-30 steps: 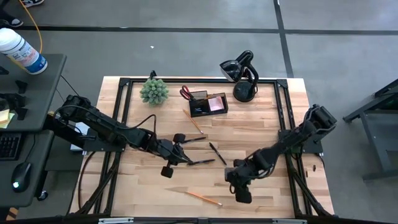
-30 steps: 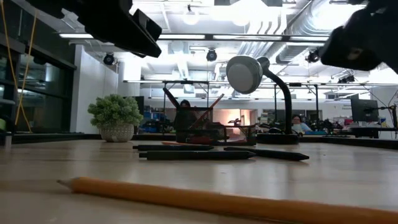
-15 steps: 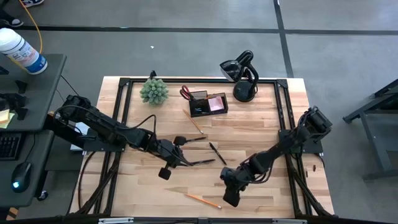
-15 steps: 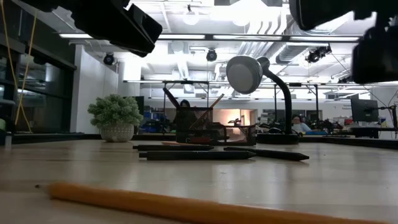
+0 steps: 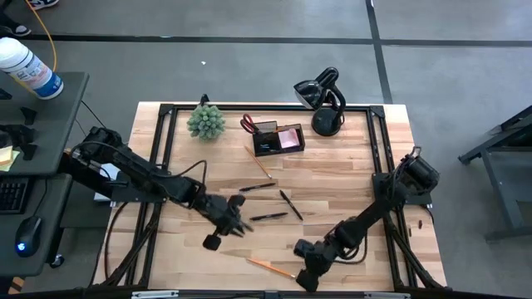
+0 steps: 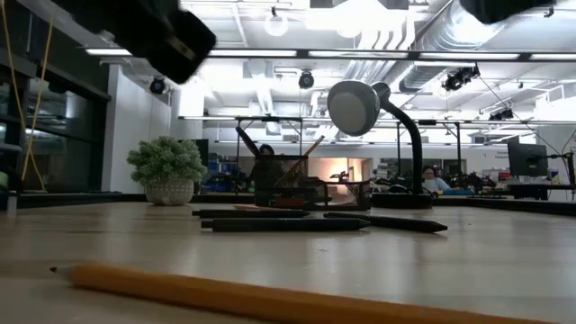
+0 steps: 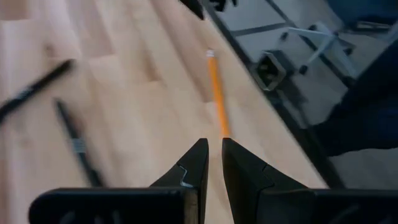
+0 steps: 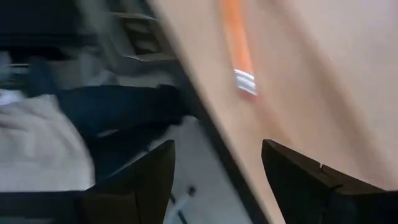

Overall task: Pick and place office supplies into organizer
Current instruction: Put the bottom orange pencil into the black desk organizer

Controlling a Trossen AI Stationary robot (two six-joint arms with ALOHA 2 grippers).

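The right tool (image 5: 306,278) is partly open and empty at the bench's (image 5: 349,166) front edge, beside an orange pencil (image 5: 270,267). The left tool (image 5: 239,224) is almost shut, holding nothing, near the bench's middle beside three black pens (image 5: 268,217). The organizer (image 5: 278,138) sits by the back edge.

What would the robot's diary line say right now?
right gripper: open, over orange pencil | left gripper: nearly shut, empty, near pens | organizer: far edge
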